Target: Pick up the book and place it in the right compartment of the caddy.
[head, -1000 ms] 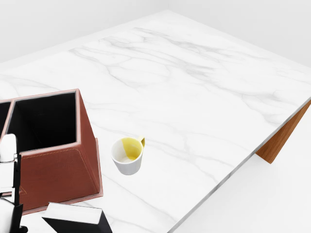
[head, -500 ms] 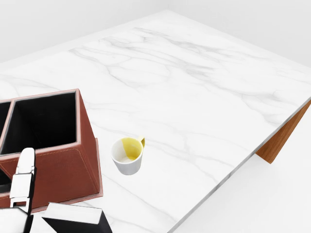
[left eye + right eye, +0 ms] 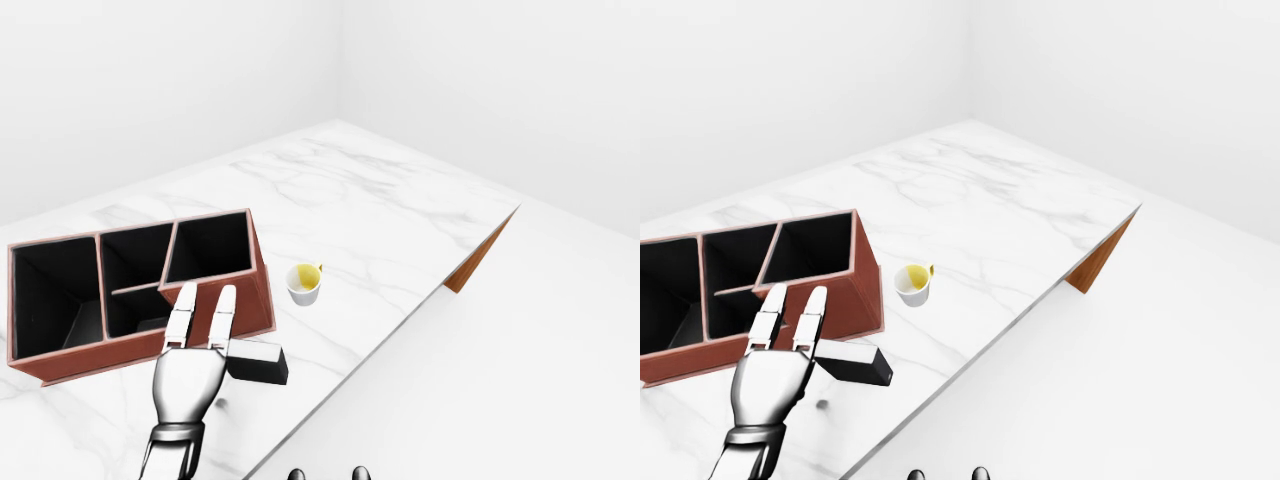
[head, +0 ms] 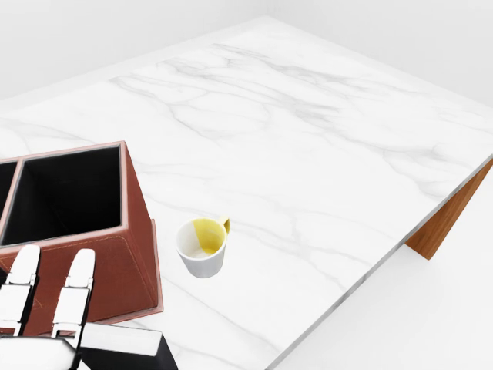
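In the left-eye view, the left hand point(image 3: 188, 378) is over the worktop point(image 3: 380, 215) with its fingers point(image 3: 222, 318) stretched out straight and flat, holding nothing. The hand lies over the left end of the book point(image 3: 258, 361), a dark flat block resting on the worktop just beside the low wall of the caddy point(image 3: 245, 300). I judge the open hand is placed so to come down on the book before closing. The right compartment point(image 3: 208, 246) is empty and close to the book, so the lift should be short. A cup point(image 3: 304, 285) stands to the right of the caddy, apart from it.

In the head view, only two fingertips and part of the palm show at the bottom left, against the caddy wall; the book's pale top face is at the bottom edge.

The right-eye view shows the same arrangement. The right hand is not visible in any view.
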### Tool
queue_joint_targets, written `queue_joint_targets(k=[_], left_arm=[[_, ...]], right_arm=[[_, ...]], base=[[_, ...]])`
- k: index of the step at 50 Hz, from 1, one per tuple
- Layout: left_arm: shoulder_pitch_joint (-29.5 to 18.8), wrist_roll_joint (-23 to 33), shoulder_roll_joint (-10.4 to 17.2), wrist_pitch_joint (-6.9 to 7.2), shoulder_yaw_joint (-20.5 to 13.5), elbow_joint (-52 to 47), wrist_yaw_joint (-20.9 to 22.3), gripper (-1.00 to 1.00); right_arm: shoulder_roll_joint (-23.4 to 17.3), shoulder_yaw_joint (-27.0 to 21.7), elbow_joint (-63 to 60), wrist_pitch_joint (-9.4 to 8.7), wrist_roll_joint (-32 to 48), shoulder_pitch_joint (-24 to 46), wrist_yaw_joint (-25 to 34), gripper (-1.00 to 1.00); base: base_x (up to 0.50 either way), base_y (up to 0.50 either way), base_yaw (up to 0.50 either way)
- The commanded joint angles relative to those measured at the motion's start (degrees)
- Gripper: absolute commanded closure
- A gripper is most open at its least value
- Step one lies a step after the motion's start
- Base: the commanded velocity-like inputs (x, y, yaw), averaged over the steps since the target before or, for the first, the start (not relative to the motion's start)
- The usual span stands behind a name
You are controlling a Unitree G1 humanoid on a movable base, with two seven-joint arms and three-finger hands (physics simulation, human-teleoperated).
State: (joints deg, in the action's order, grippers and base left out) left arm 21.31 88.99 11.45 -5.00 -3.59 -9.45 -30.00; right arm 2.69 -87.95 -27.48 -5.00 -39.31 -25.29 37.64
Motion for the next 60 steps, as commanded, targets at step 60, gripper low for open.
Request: queue_joint_targets(k=[60], left_arm=[[-3.49,0.48,2.77,0.0,11.52,9.24,0.0,-1.0]], right_arm=[[-0.05,0.25,0.89,0.0,0.73,-0.04,0.44,-1.0]], base=[[0.0,0.0,0.0]])
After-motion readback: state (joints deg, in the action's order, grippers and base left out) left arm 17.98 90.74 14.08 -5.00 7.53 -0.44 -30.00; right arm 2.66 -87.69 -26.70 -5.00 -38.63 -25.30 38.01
